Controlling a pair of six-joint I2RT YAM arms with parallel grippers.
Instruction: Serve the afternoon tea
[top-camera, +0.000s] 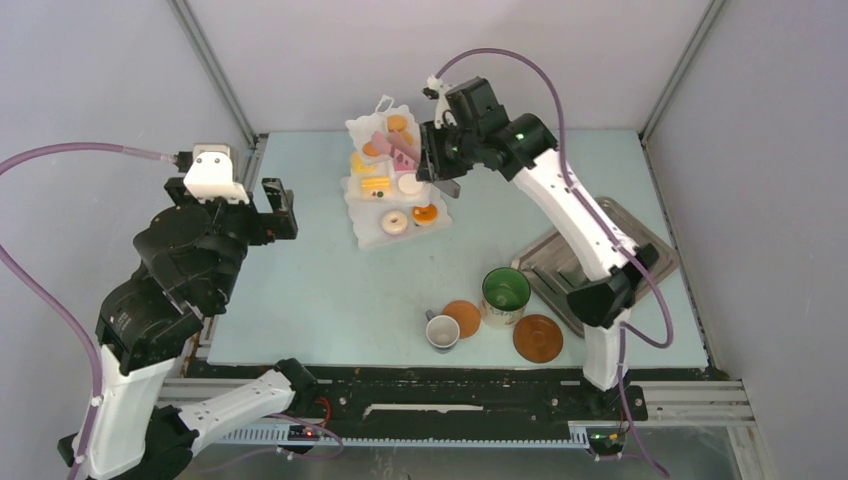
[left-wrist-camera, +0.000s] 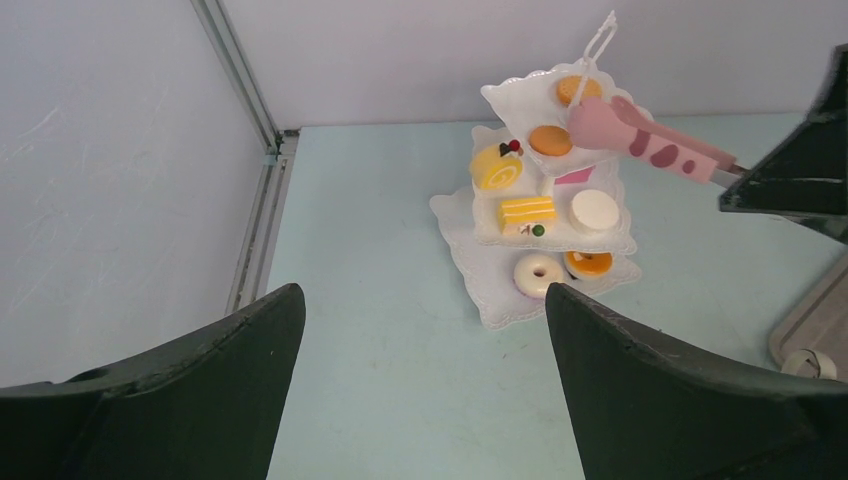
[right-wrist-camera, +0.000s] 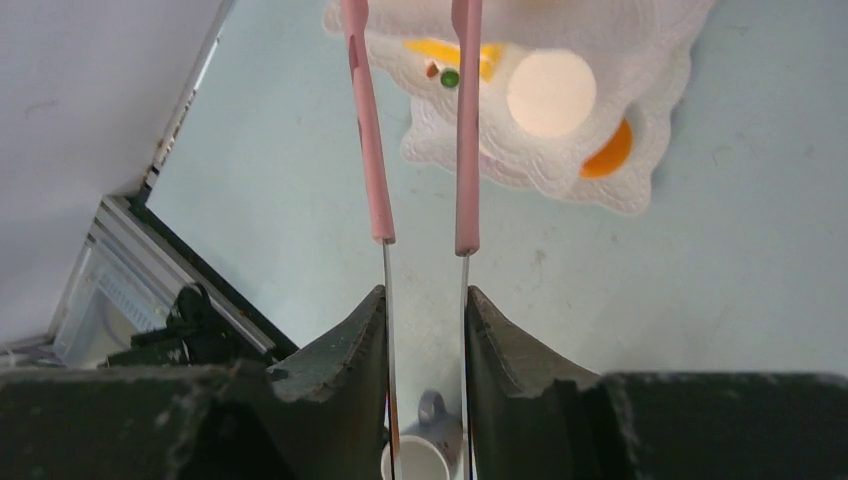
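Your left gripper (left-wrist-camera: 422, 295) is closest to the camera, its two fingers (left-wrist-camera: 200, 400) wide apart with nothing between them. Your right gripper (right-wrist-camera: 425, 300) is squeezed onto the thin pink tongs (left-wrist-camera: 650, 145), whose two arms sit a little apart. From above, the white stand (top-camera: 365, 235) is at 12 o'clock on the table (top-camera: 300, 290). The tong tips hang over its top tier beside an orange round (left-wrist-camera: 551, 139); you cannot tell if they touch. A white doughnut (left-wrist-camera: 538, 272) lies on the bottom tier. The white cup (top-camera: 442, 332), green-lined mug (top-camera: 505, 293) and brown saucer (top-camera: 538, 338) stand near 5 o'clock, with the grey tray (top-camera: 655, 245) at 3 o'clock.
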